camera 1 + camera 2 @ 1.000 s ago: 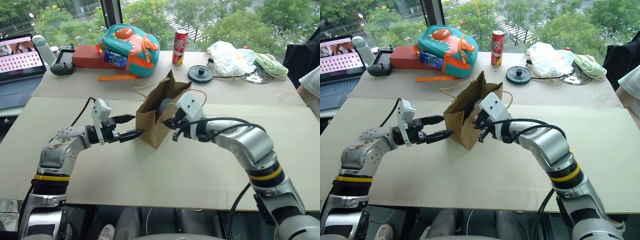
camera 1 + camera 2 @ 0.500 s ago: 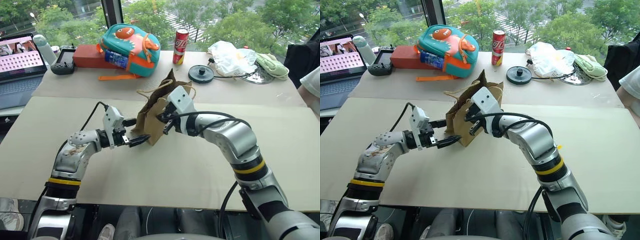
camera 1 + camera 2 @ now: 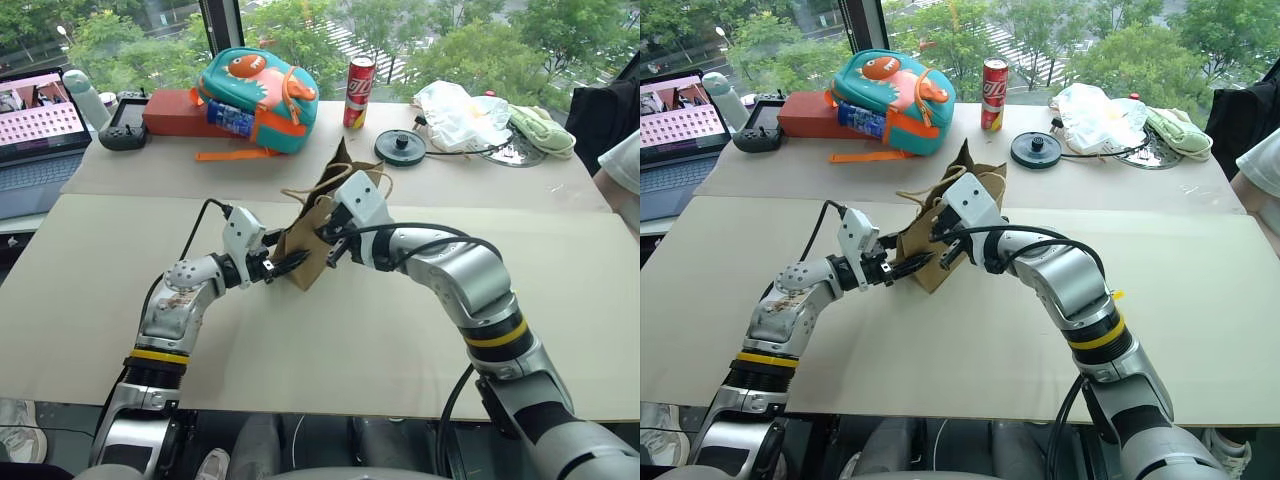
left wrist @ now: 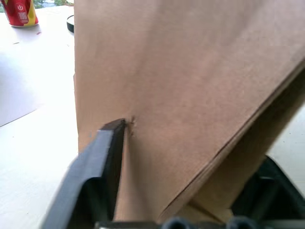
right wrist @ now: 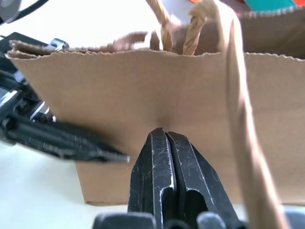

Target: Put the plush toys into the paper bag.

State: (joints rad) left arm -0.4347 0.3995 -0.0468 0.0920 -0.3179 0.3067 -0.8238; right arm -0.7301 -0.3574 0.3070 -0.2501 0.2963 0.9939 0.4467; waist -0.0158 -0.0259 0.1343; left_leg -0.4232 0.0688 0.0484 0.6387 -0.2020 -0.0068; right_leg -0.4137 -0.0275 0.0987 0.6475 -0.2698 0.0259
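Right claw (image 5: 164, 136) closed, tips against paper bag (image 5: 143, 90); left claw (image 3: 290, 265) straddles bag's corner.

The paper bag (image 3: 318, 240) stands before the backpack (image 3: 258, 88), seemingly tilted.

monster backpack (image 3: 258, 87), red can (image 3: 359, 93), laptop (image 3: 40, 125), white plastic bag (image 3: 458, 112), black disc (image 3: 401, 146)

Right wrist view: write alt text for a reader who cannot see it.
The right gripper, jaws shut, presses against the wall of the plain brown kraft paper bag below its serrated rim. The black left gripper reaches the bag's side, and tan twine handles rise above.
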